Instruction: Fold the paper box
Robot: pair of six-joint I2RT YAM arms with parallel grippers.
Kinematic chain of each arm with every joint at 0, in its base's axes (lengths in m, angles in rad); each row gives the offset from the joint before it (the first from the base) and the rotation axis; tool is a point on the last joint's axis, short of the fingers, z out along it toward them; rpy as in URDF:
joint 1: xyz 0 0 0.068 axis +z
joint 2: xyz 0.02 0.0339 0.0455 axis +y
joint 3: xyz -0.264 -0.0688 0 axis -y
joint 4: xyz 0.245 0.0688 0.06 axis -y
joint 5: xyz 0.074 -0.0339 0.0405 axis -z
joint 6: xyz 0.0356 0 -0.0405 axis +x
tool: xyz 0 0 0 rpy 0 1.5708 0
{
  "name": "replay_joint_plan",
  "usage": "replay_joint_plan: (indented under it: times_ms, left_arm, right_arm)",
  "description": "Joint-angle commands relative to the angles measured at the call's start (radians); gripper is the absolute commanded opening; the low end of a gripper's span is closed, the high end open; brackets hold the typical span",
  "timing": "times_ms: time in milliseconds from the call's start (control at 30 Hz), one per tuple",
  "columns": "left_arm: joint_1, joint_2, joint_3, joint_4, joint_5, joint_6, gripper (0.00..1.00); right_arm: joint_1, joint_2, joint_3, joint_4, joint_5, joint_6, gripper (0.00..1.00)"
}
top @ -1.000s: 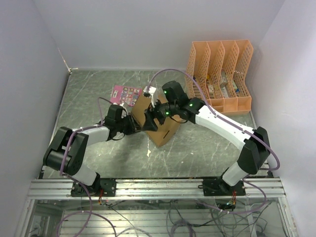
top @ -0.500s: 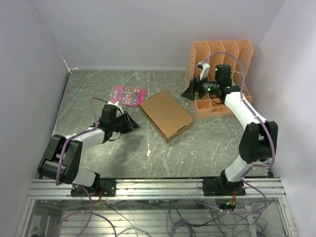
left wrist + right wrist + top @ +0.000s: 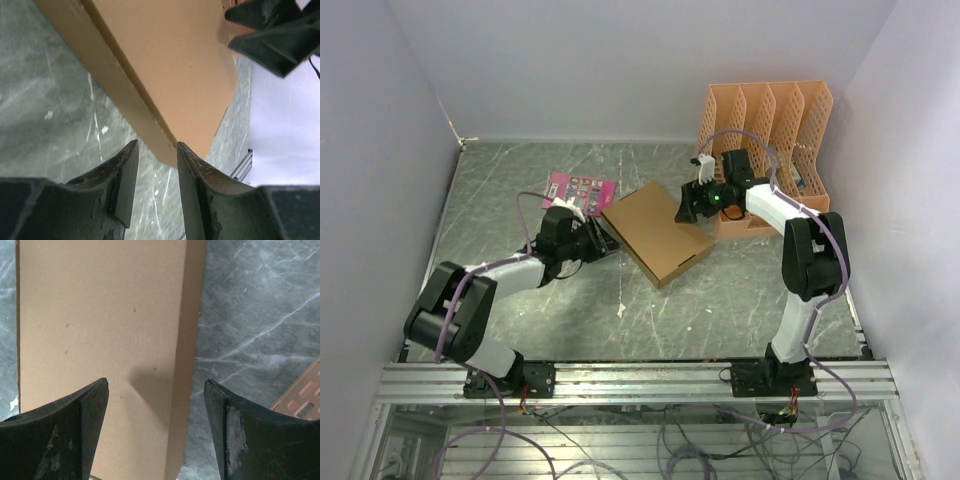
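Observation:
The paper box [image 3: 657, 233] is a plain brown cardboard box, closed up and lying flat on the marble table. My left gripper [image 3: 608, 243] is low at the box's left corner, its jaws open a narrow way. In the left wrist view the box [image 3: 170, 65] has its corner just past the gap of the left gripper [image 3: 156, 150], and nothing is clamped. My right gripper [image 3: 685, 208] hovers over the box's far right edge. From the right wrist the right gripper [image 3: 156, 382] stands wide open above the box top [image 3: 100, 315] and its side wall.
An orange lattice file organizer [image 3: 765, 150] stands at the back right, close behind the right arm. A small pink printed card [image 3: 578, 190] lies just beyond the box's left end. Grey walls close in the table on three sides.
The box, held tilted up between both grippers a second ago, now lies flat. The right arm swung to the organizer and came back over the box. The left gripper returned to the corner, opening wider.

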Motion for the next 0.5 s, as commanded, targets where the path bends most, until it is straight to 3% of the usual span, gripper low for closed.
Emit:
replay_joint_plan:
  times_ms: [0, 333, 467]
  left_arm:
    - [-0.029, 0.105, 0.108, 0.016, -0.076, -0.009, 0.48]
    - [-0.055, 0.261, 0.221, -0.002, -0.073, -0.005, 0.48]
    - [-0.055, 0.259, 0.202, 0.003, -0.074, -0.005, 0.41]
  right_arm:
    - [0.02, -0.008, -0.018, -0.006, -0.008, -0.001, 0.76]
    - [0.078, -0.081, -0.057, -0.03, -0.06, 0.011, 0.69]
    - [0.117, -0.116, -0.051, -0.046, -0.091, 0.015, 0.65]
